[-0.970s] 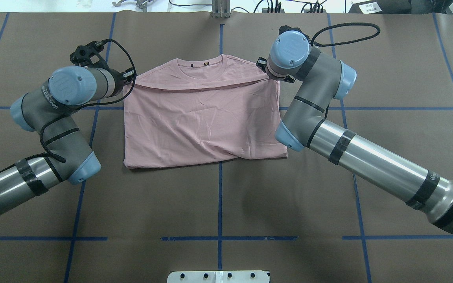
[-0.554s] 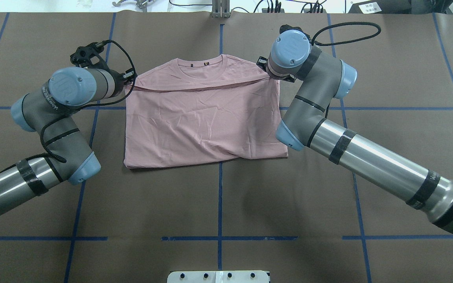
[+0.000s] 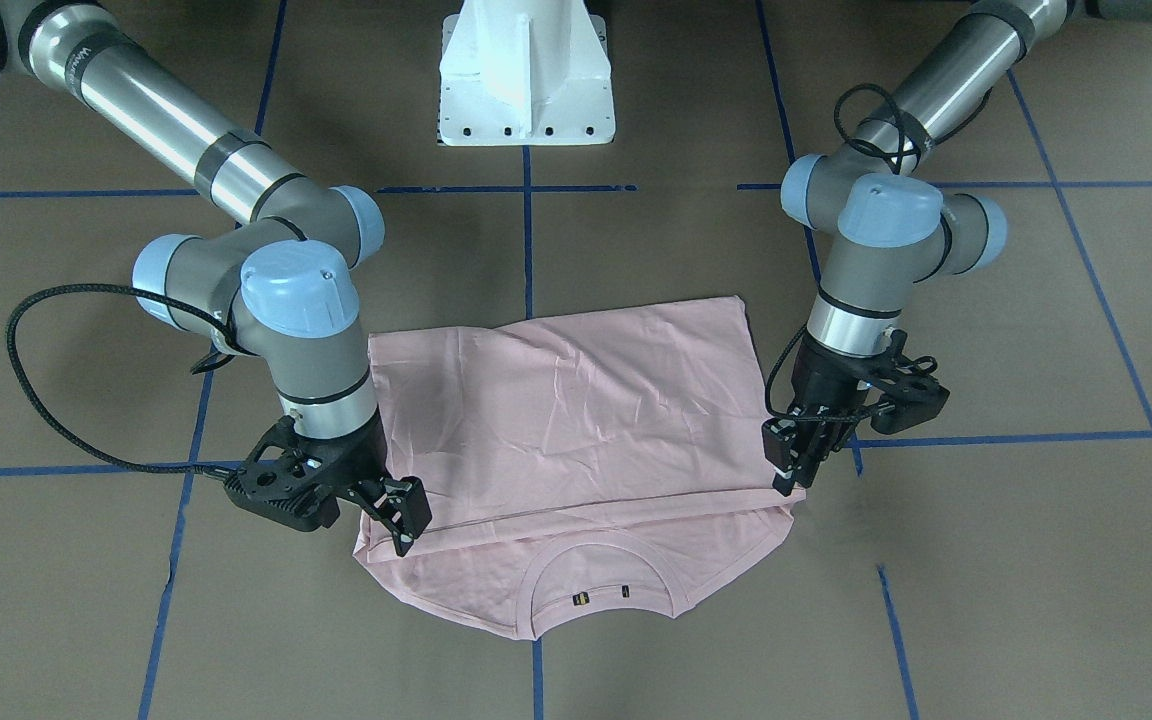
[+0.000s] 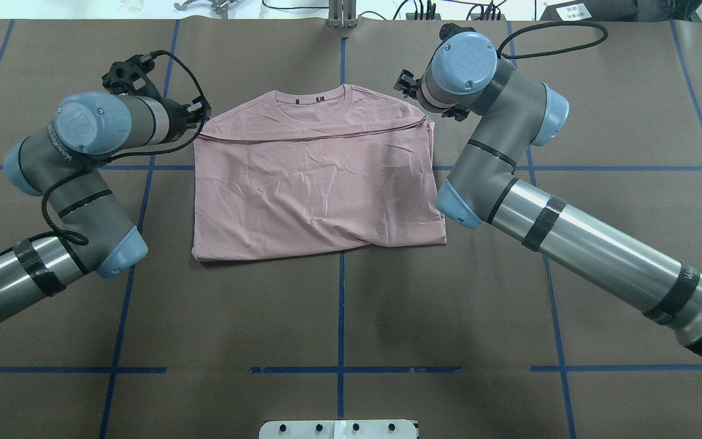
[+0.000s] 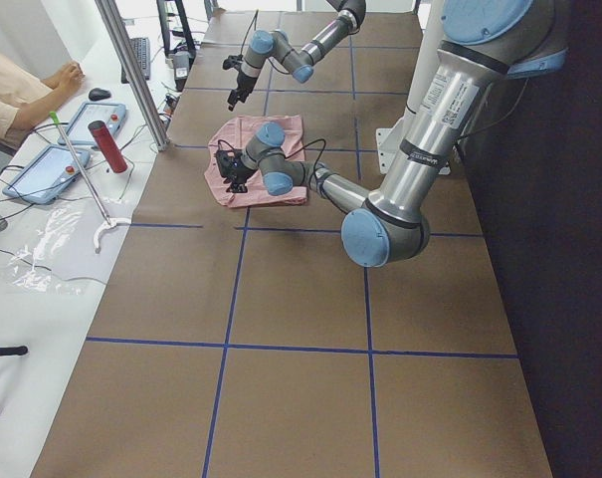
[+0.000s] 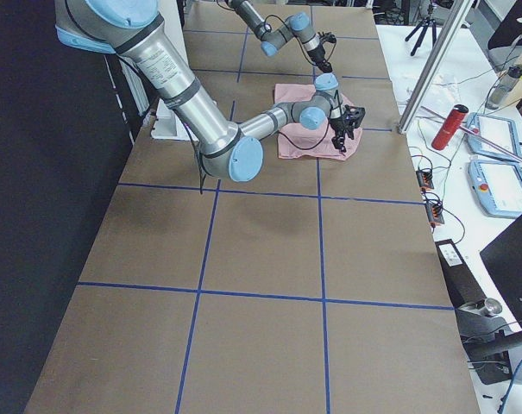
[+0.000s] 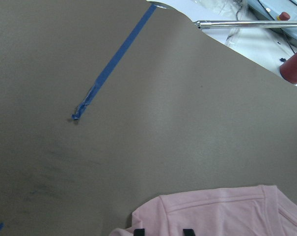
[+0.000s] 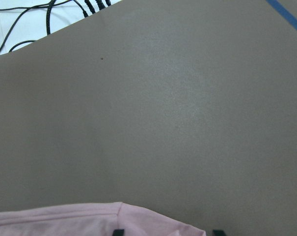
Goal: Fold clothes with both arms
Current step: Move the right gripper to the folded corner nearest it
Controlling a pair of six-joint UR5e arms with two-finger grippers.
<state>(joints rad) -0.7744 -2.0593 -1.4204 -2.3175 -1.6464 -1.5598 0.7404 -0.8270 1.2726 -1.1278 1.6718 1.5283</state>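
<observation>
The pale pink T-shirt (image 4: 317,189) lies flat, folded in half, with the hem edge laid just short of the ribbed collar (image 4: 311,100). Its print is hidden. My left gripper (image 4: 200,119) hovers at the fold edge's left end, jaws apart, holding nothing. In the front view it (image 3: 788,470) is beside the shirt (image 3: 576,420). My right gripper (image 4: 409,91) is open over the shirt's right shoulder, and shows in the front view (image 3: 401,520) too. Both wrist views show pink cloth (image 7: 222,214) (image 8: 65,221) below parted fingertips.
The white pedestal base (image 3: 526,75) stands at the near table edge. Blue tape lines (image 4: 341,305) grid the brown table cover. Past the far edge is a white bench with cables, a red bottle (image 5: 103,144), tablets and an operator (image 5: 22,90).
Both grippers have let go of the stretched hem edge and lifted a little. The edge now lies flat on the shirt.
</observation>
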